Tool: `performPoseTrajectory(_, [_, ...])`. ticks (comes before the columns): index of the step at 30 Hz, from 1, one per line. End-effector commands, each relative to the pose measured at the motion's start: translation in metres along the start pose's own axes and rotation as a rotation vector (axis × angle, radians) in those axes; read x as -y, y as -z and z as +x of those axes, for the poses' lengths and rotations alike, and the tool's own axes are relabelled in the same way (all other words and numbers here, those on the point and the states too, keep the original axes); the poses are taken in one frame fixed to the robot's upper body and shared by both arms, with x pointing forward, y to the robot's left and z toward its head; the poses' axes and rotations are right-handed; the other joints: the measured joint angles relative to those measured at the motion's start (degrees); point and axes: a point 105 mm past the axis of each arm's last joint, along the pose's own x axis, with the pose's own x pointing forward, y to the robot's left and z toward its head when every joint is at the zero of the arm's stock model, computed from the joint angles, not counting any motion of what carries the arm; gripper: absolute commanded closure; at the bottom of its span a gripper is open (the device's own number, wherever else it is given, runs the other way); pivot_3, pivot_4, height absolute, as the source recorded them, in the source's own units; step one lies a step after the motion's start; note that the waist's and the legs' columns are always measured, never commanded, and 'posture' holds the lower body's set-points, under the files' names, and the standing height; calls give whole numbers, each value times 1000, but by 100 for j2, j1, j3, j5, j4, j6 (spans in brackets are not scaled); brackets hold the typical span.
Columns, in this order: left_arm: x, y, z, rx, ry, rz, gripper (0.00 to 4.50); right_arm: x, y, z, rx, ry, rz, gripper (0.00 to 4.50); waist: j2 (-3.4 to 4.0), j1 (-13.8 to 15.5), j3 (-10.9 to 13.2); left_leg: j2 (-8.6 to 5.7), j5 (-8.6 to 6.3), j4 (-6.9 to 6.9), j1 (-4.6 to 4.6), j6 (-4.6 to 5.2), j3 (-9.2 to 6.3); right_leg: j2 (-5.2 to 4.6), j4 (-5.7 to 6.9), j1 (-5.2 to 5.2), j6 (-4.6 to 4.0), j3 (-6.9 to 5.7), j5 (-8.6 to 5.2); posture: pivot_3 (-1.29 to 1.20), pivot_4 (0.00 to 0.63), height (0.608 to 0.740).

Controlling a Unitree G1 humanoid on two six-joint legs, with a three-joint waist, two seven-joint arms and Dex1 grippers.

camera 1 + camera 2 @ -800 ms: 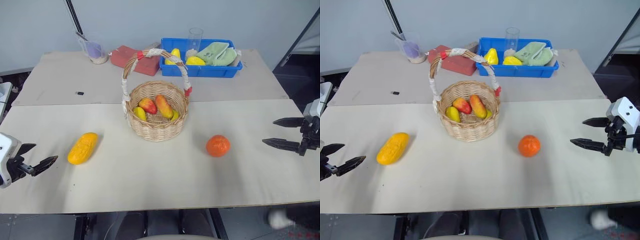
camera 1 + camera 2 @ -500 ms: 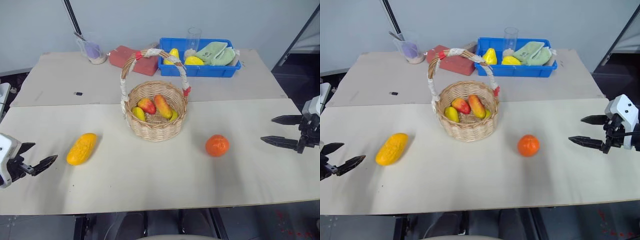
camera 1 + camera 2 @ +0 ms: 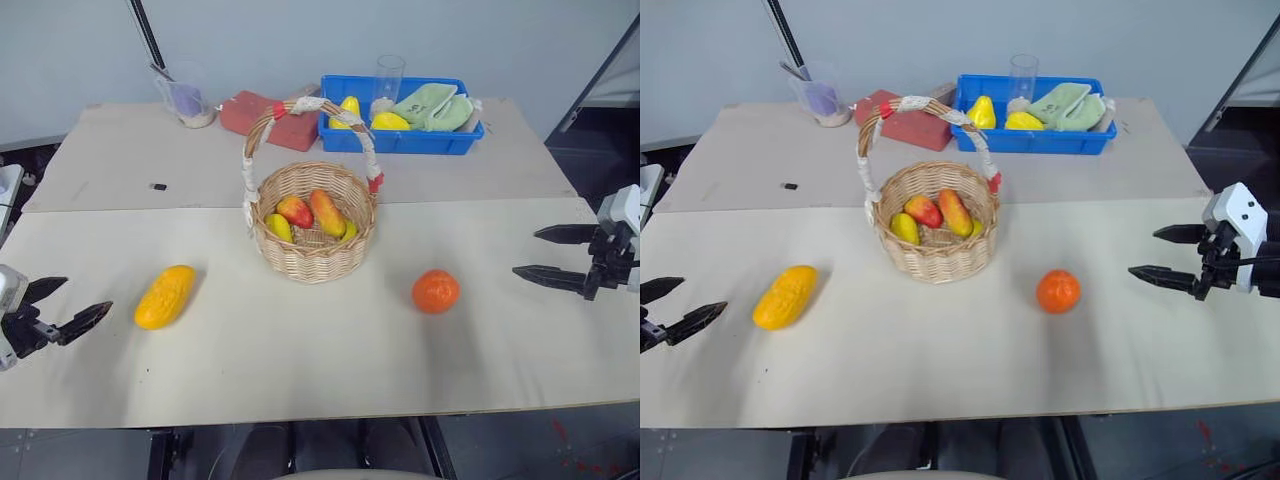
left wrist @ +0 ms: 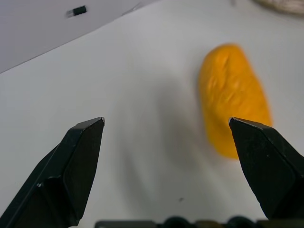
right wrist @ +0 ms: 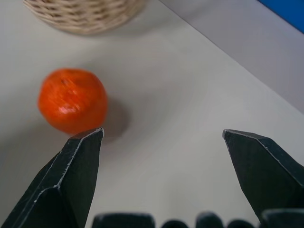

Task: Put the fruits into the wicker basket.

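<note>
At lower left, the left hand (image 3: 62, 312) gapes wide, empty; the mango (image 3: 165, 296) lies just right of it, long axis slanting up-right. At right, the right hand (image 3: 548, 255) is equally spread, facing the tangerine (image 3: 435, 291). The wicker basket (image 3: 313, 262) sits between, farther up the bench (image 3: 330, 370).

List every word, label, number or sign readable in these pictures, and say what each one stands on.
No text can be read anywhere.
The green cloth in the blue bin bears a small dark mark, too small to read.
The small dark thing on the far table shows no legible label.
</note>
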Motion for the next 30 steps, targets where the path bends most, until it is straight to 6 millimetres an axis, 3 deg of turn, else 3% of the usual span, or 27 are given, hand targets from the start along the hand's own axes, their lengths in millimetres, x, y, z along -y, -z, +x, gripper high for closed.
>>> performPoseTrajectory(1, [15, -14, 9, 48, 40, -26, 0, -20, -44, 0, 96, -102, -82, 34, 0, -9, 0, 1, 0, 0, 1, 0, -2, 1, 3, 0, 0, 0, 0, 0, 150, 740])
performPoseTrajectory(5, [30, -12, 27, 39, 68, -61, 0, -52, -79, 9, 173, -241, -128, 34, 0, -6, 0, 1, 0, 0, 2, 0, -6, 2, 6, 1, 0, 0, 0, 0, 150, 740])
performPoseTrajectory(9, [35, -1, 41, 3, 56, -75, 0, -71, -102, 20, 233, -326, -158, 34, 0, -5, 0, 0, 0, 0, 1, 0, -10, 3, 4, 1, 0, -2, 0, 0, 150, 740])
performPoseTrajectory(21, [28, 20, 85, -42, -43, -143, 0, -94, -129, 36, 313, -441, -247, 34, -3, 70, -2, -9, 2, 1, -8, -2, -11, -2, 4, -7, 1, -6, 1, 0, 150, 740])
performPoseTrajectory(24, [37, 24, 91, -50, 1, -150, 0, -97, -134, 38, 326, -448, -259, 34, -3, 69, -3, -8, 2, 1, -7, -2, -11, 1, 6, -8, 1, -5, 1, 0, 150, 740])
performPoseTrajectory(27, [43, 25, 95, -45, 29, -155, 862, -99, -138, 40, 338, -449, -267, 0, -2, 83, -3, -6, 3, 1, -2, -3, -11, 1, 10, -5, 1, -4, 1, 0, 150, 740])
performPoseTrajectory(30, [46, 24, 97, -38, 52, -151, 2025, -100, -140, 41, 345, -445, -268, 0, -1, 119, -3, -7, 4, 1, 2, -6, -13, -2, 10, -1, 1, -5, 1, 0, 150, 740])
